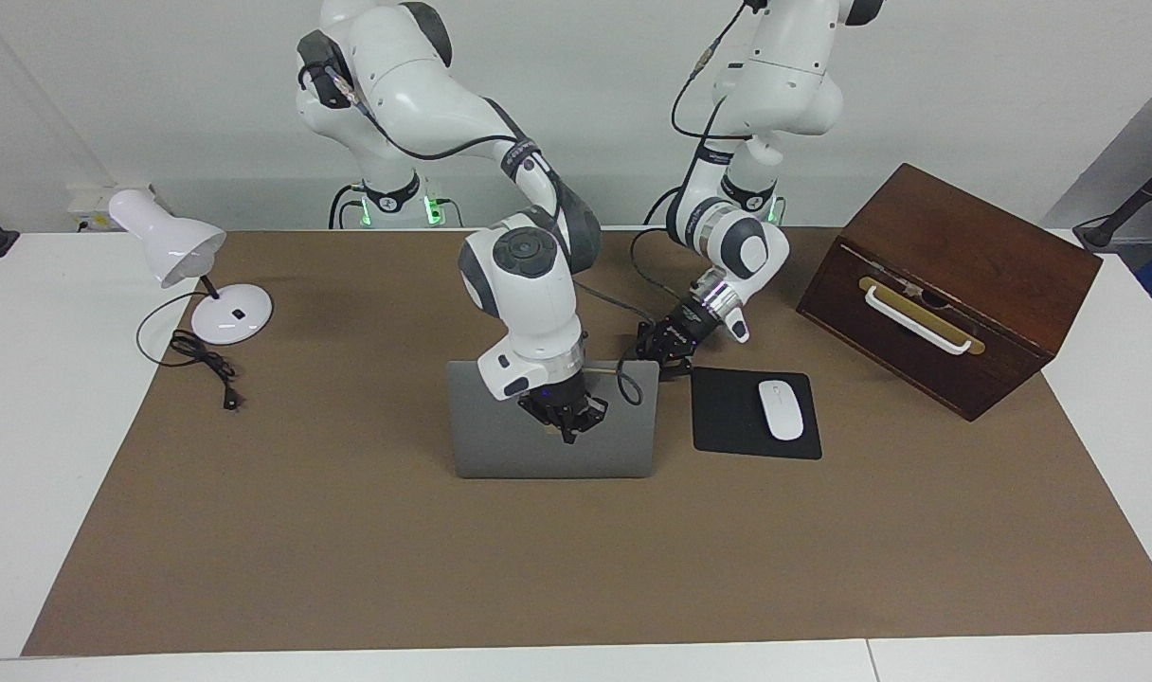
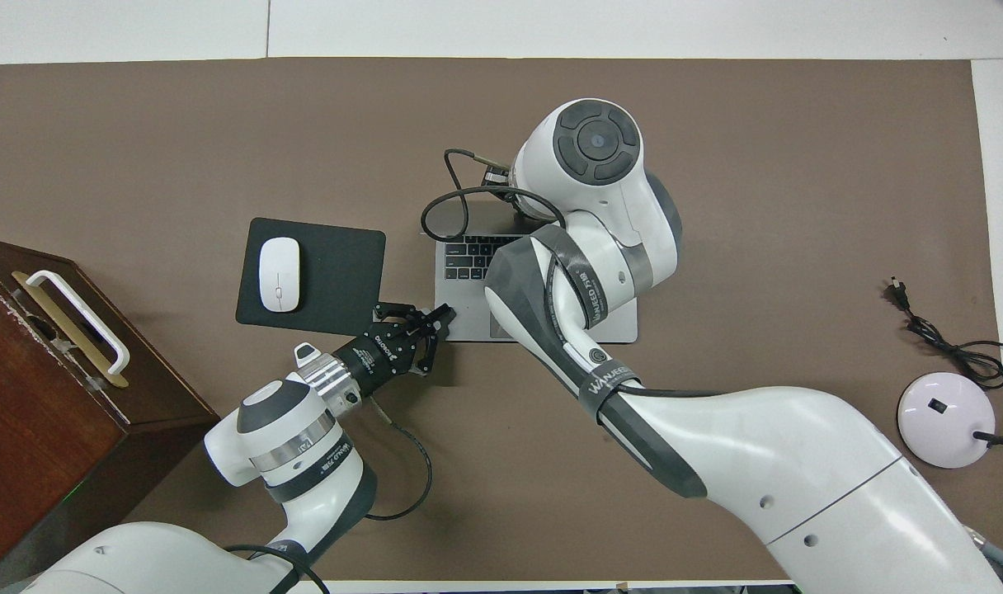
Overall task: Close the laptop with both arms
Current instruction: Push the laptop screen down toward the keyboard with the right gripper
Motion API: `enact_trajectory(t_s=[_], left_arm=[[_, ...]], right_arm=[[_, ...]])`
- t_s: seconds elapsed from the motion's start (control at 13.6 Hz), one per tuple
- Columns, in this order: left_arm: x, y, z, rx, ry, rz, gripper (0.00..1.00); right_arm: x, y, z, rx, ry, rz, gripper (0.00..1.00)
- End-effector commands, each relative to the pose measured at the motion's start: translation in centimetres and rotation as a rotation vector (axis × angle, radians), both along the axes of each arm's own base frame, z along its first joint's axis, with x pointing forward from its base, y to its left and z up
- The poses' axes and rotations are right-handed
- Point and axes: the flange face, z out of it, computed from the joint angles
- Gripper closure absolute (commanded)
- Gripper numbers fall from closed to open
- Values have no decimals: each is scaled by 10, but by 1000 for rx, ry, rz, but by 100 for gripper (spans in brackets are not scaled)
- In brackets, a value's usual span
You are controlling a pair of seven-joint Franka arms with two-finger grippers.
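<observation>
The silver-grey laptop [image 1: 500, 426] stands open in the middle of the brown mat, and the back of its lid faces the facing view. Its dark keyboard [image 2: 468, 257] and silver base [image 2: 466, 323] show in the overhead view. My right gripper [image 1: 568, 417] reaches over the lid's top edge and sits against the lid's back, hiding the logo. The right arm hides this gripper in the overhead view. My left gripper [image 1: 664, 343] [image 2: 435, 318] is low at the base's corner nearest the robots, toward the left arm's end.
A black mouse pad [image 1: 728, 417] with a white mouse [image 1: 781, 409] lies beside the laptop toward the left arm's end. A dark wooden box [image 1: 950, 284] stands past it. A white desk lamp [image 1: 197, 275] and its cable [image 1: 207, 365] are at the right arm's end.
</observation>
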Motion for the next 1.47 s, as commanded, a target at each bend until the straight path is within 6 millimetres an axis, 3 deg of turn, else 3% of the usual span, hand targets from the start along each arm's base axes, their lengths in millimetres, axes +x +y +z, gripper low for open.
enact_trajectory(t_s=[0.0,1.39], left_arm=[[-7,-3,-31,58,39,-4,100],[-7,-2,-31,60,40,-2,100]], right_arm=[[-18,-2,-7,23,58,-28,100],[-40,-3,-35,25,75,-52,100]])
